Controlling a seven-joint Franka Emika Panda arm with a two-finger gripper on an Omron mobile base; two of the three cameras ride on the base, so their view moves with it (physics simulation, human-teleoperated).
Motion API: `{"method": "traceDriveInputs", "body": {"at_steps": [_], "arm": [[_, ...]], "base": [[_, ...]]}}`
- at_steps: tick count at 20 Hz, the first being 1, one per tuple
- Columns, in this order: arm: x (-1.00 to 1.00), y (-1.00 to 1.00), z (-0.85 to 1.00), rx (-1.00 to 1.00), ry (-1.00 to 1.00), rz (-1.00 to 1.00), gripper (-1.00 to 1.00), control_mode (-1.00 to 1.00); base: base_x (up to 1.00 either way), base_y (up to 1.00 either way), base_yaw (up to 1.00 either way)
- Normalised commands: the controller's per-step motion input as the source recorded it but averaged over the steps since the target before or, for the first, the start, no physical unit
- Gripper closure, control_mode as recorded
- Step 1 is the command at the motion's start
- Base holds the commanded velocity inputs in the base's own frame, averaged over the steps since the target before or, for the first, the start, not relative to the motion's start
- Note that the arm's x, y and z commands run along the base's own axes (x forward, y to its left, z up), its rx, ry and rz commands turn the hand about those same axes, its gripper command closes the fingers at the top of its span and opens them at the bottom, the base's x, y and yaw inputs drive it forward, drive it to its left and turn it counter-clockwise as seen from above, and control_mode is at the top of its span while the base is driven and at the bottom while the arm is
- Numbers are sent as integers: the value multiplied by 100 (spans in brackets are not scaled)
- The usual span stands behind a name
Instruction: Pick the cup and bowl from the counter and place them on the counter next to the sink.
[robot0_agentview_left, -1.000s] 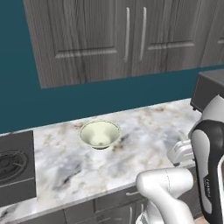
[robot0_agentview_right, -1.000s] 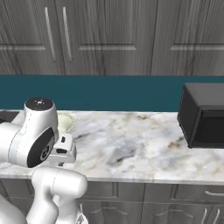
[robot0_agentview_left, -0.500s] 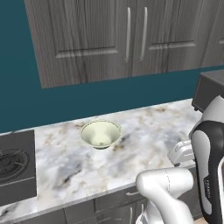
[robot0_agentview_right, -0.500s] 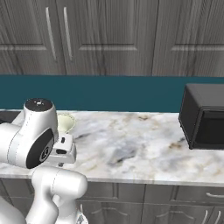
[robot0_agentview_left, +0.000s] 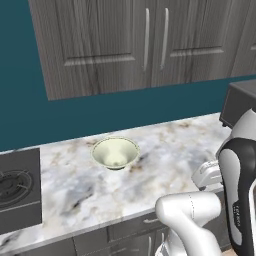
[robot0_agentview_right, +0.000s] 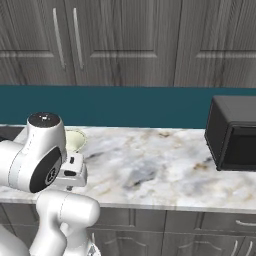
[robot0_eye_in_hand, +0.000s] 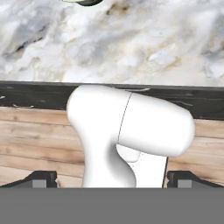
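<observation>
The bowl (robot0_agentview_left: 115, 153) sits unmarked on the counter (robot0_agentview_left: 165, 150); end effector (robot0_eye_in_hand: 112, 178) spread wide, empty.

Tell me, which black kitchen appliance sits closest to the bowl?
The stovetop, flat in the counter just left of the bowl. The boxy microwave stands far off at the counter's right end.

The robot's white arm hides most of the pale cream-green conical bowl (robot0_agentview_right: 75, 140) in the right base view. The hand view's top edge cuts off the bowl's dark base (robot0_eye_in_hand: 83, 1). The black microwave (robot0_agentview_right: 235, 132) runs off the right edge.
</observation>
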Motion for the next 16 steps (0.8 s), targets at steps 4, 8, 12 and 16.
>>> {"method": "traceDriveInputs", "body": {"at_steps": [4,8,12,16], "arm": [[0,0,0,0,0,0,-100,-100],[0,0,-14,10,-8,0,-100,-100],[0,0,-14,12,-11,0,-100,-100],[20,2,0,6,-6,0,-100,-100]], "base": [[0,0,0],[0,0,0],[0,0,0],[0,0,0]]}}
